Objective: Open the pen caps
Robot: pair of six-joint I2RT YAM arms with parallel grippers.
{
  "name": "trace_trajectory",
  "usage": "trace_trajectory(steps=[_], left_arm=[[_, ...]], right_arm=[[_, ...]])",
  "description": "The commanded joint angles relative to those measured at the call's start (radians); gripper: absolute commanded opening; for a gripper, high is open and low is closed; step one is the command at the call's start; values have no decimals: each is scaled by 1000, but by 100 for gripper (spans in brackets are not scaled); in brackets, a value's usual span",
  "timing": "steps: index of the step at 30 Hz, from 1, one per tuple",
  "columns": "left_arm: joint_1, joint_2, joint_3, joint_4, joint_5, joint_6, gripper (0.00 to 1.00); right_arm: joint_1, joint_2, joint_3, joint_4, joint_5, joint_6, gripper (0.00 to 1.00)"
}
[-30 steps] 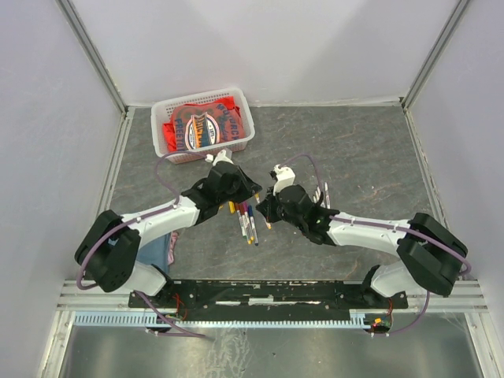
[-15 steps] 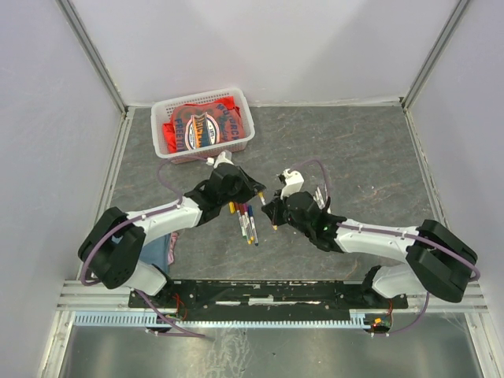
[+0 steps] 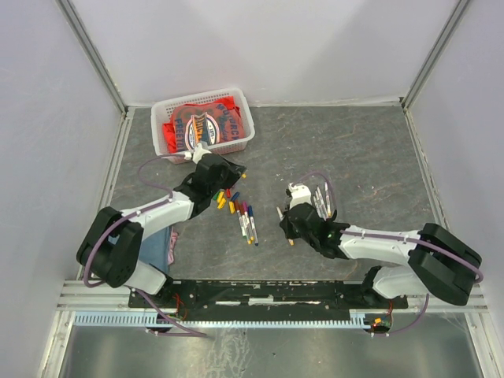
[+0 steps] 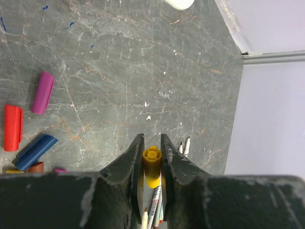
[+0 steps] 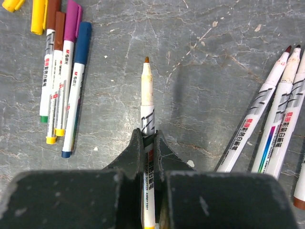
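The left gripper (image 4: 151, 142) was clenched on a yellow cap (image 4: 152, 166), which sat end-on between its two fingers above the grey table (image 4: 143, 71). The fingers hid the cap's sides, and a few pen barrels showed beneath it. Off to one side on the table lay loose caps: a purple cap (image 4: 43, 92) on its own, a red cap (image 4: 13, 127) near it, and a blue cap (image 4: 35, 151) just beside a brown cap (image 4: 35, 167).

The right gripper (image 5: 147, 135) was clamped tight on a white pen (image 5: 147, 90). The pen's bare brown tip pointed away from the wrist over the table. To one side of this pen lay the capped pens (image 5: 62, 71), four in a row side by side, with two brown caps, a purple cap and a dark blue cap still on. To the other side lay the uncapped pens (image 5: 279, 109), fanned out and touching one another.

In the top view the capped pens lay between the two grippers, and the heap of loose caps sat close by the left arm's wrist. Beyond that arm, near the far left corner, stood a white basket (image 3: 246, 118) holding a red cloth (image 3: 177, 130) with a printed logo.
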Motion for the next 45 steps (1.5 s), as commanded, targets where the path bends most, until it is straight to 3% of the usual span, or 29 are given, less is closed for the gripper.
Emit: trace_trajectory(steps=[1, 6, 10, 23, 34, 40, 45], left_arm=[[25, -24, 15, 58, 30, 109, 3], [23, -81, 41, -177, -40, 335, 3], [20, -76, 38, -324, -149, 419, 3], [-19, -44, -38, -357, -241, 462, 5], [-80, 12, -27, -365, -303, 467, 15], [-96, 32, -22, -364, -324, 462, 26], [-104, 36, -16, -373, -339, 459, 32]], right_arm=[[2, -41, 12, 19, 37, 13, 1], [-18, 16, 49, 9, 73, 37, 1], [-54, 80, 80, 9, 96, 78, 3], [-129, 198, 128, 6, 142, 99, 17], [-157, 222, 141, -28, 186, 83, 24], [-161, 242, 159, -38, 189, 66, 40], [-161, 204, 161, -46, 192, 31, 43]])
